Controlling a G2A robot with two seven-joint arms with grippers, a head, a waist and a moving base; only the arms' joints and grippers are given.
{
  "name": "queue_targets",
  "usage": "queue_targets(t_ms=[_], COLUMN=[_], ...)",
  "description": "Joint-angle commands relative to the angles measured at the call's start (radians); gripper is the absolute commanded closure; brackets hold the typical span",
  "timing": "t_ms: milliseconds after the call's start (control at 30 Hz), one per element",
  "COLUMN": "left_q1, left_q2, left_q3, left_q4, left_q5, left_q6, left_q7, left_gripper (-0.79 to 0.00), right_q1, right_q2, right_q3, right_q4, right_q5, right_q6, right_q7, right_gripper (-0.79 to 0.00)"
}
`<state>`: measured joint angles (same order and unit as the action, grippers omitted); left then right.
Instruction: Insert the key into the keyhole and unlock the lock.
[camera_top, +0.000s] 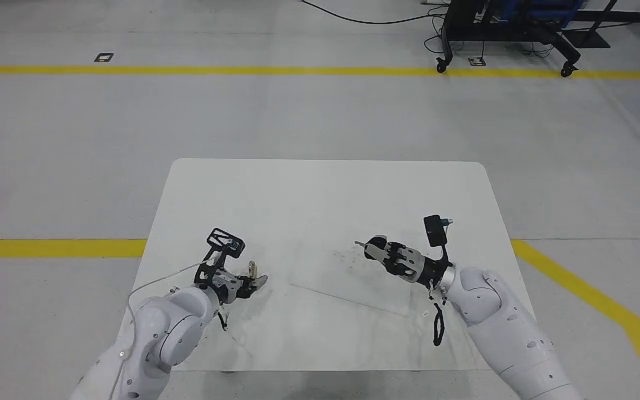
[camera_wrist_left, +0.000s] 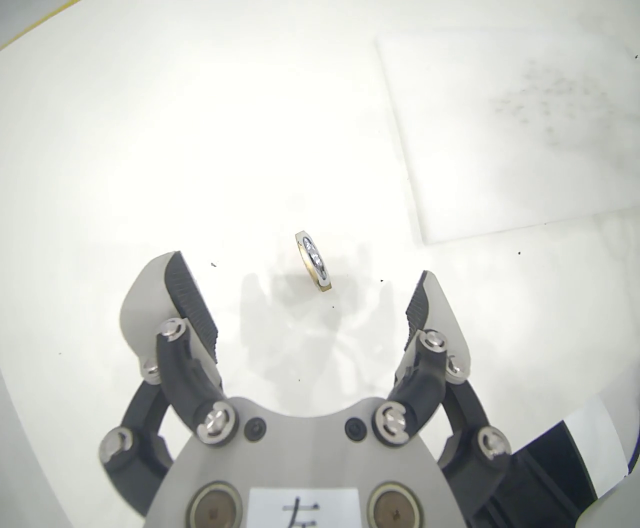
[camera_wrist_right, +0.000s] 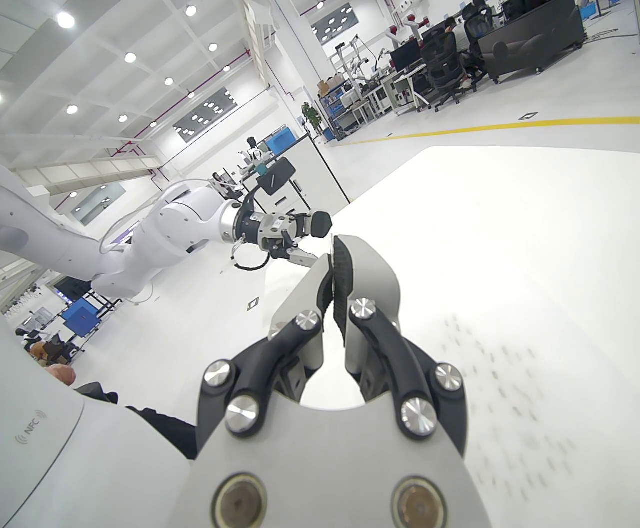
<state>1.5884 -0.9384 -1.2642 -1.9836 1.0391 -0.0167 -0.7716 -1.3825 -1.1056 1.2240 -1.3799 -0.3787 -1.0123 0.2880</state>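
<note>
1. A white table (camera_top: 320, 190) stands on a grey floor crossed by yellow lines.
2. At lower left of the top view, the left gripper (camera_wrist_left: 297, 272) hangs with its fingers spread. The small brass lock (camera_wrist_left: 314, 260) lies on the table just ahead, touching neither finger.
3. At lower right, the right gripper (camera_wrist_right: 332, 250) has its fingers pressed together. They pinch the key.
4. A clear sheet (camera_wrist_left: 500, 150) lies toward the centre.
5. The task looks barely begun: the lock is not yet gripped, and inserting and turning the key remain.

Super bright all over, lit by ceiling lights (camera_wrist_right: 65, 20) above the table (camera_wrist_left: 150, 150). The table glares almost pure white, and shadows (camera_wrist_left: 280, 300) on it stay faint and soft. Wrist views bend lines beyond the table.
</note>
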Motion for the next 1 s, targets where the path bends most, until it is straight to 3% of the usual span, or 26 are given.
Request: queue_targets(t_ms=[0, 133, 767, 800, 900, 967], left_q1=[-0.011, -0.028, -0.079, -0.08, -0.079, -0.077], left_q2=[-0.002, -0.007, -0.031, -0.032, -0.035, -0.036], left_q3=[0.008, 0.023, 0.103, 0.105, 0.101, 0.095], left_q4=[0.006, 0.014, 0.046, 0.046, 0.048, 0.049], left_q5=[0.009, 0.029, 0.084, 0.086, 0.095, 0.106], left_q6=[0.0, 0.005, 0.021, 0.025, 0.046, 0.069], left_q7=[-0.008, -0.019, -0.062, -0.062, -0.063, -0.066], left_gripper=[-0.477, -0.385, -0.265, -0.24, -0.034, 0.0], right_q1=[0.0, 0.0, 0.0, 0.0, 0.0, 0.0], right_q2=[0.0, 0.0, 0.0, 0.0, 0.0, 0.0], right_q3=[0.0, 0.0, 0.0, 0.0, 0.0, 0.0], right_q4=[0.0, 0.0, 0.0, 0.0, 0.0, 0.0], right_q5=[0.0, 0.0, 0.0, 0.0, 0.0, 0.0], right_q6=[0.0, 0.0, 0.0, 0.0, 0.0, 0.0], right_q7=[0.0, 0.0, 0.0, 0.0, 0.0, 0.0], right_gripper=[0.0, 0.0, 0.0, 0.0, 0.0, 0.0])
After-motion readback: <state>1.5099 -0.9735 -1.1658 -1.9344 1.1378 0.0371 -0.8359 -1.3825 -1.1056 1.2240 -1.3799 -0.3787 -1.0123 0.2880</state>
